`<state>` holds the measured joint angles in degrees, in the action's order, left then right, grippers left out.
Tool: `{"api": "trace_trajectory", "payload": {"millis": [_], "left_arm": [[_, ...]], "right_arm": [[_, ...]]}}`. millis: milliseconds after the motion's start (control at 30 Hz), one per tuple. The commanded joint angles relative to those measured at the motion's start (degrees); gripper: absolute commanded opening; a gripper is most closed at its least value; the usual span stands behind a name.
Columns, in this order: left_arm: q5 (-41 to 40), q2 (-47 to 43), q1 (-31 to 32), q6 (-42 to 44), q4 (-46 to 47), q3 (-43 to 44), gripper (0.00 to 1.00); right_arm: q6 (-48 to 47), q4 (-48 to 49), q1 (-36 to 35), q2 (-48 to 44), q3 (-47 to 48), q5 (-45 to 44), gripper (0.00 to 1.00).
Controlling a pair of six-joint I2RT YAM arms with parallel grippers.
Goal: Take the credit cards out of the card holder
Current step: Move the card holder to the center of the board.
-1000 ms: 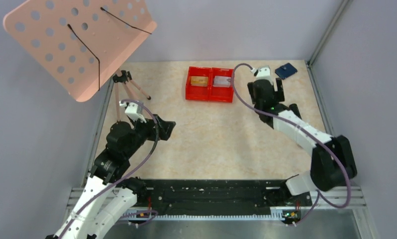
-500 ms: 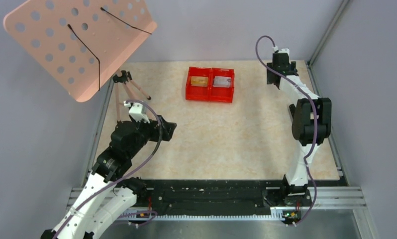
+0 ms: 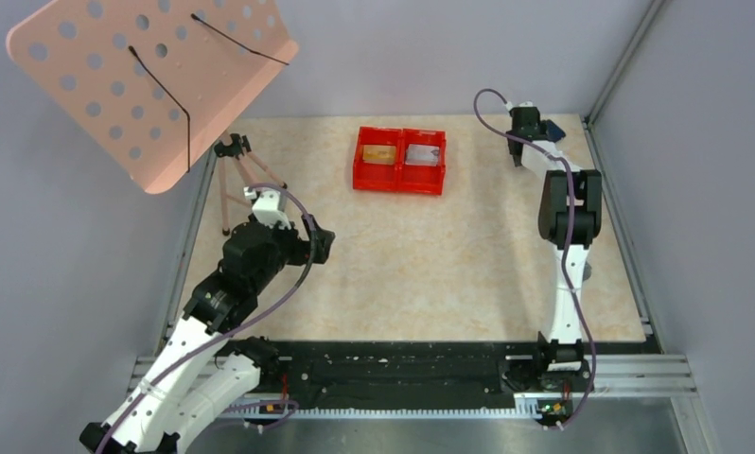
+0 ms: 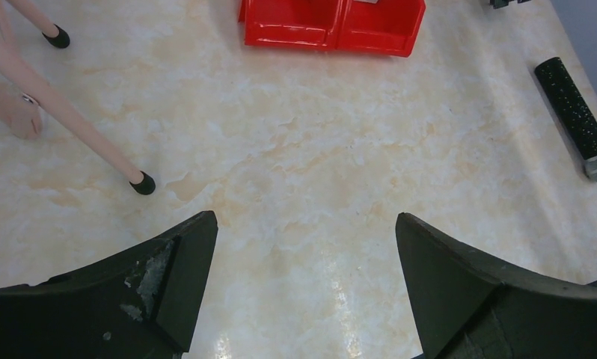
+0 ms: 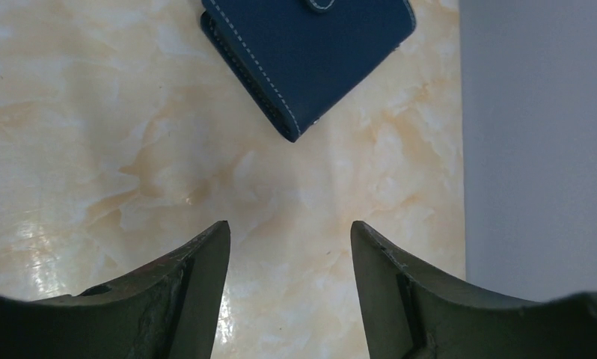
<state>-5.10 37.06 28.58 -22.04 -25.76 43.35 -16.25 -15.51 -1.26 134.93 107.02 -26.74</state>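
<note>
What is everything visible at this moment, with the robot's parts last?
card holder: one, navy blue, folded shut, table's far right corner
red tray: one, red, twin compartments, far middle
gold-tan credit card: one, tray's left compartment
silver-grey credit card: one, tray's right compartment
black cylinder: one, black with grey end, lying on the right side
perforated board: one, pink, raised at far left
tripod: one, pink legs, black feet, far left
table: one, beige marbled
left fingers: two, black, open, over bare table
right fingers: two, black, open, empty, short of card holder
</note>
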Motion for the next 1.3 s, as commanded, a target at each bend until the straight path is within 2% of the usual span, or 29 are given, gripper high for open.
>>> {"api": "trace_trajectory", "payload": {"millis": [0,267,367,433,567,700,900,1100,1267], "left_arm": [[-1.96,1.23,0.11,1.37,0.90,1.78,0.94],[-3.07,2.85,-0.12,1.74,0.89,2.30,0.94],[-2.72,3.54,-0.27,1.75,0.86,2.51,0.94],[-2.58,3.62,-0.28,1.74,0.92,2.56,0.93],[-2.64,3.54,-0.37,1.70,0.84,2.53,0.93],[-3.33,2.99,-0.42,1.74,0.70,2.44,0.93],[-2.60,2.10,-0.38,1.52,0.75,2.32,0.93],[-0.95,1.18,-0.41,1.26,0.61,1.81,0.93],[0.15,-0.35,-0.40,1.12,0.29,1.33,0.94]], "right_arm": [[-7.83,3.62,-0.15,4.02,6.10,-4.44,0.57],[-11.54,7.61,0.36,8.60,9.29,-6.13,0.52],[-12.46,8.03,0.59,9.39,10.60,-6.22,0.46],[-13.55,8.89,0.68,9.90,11.16,-6.06,0.33],[-15.79,9.22,0.73,10.95,12.41,-6.63,0.20],[-15.41,8.37,0.99,9.66,11.45,-7.28,0.00],[-10.92,5.81,0.99,3.00,4.35,-5.49,0.00],[-1.52,2.29,0.99,-5.12,-5.73,-0.82,0.00],[7.97,2.20,0.83,-16.31,-19.58,6.69,0.00]]}}
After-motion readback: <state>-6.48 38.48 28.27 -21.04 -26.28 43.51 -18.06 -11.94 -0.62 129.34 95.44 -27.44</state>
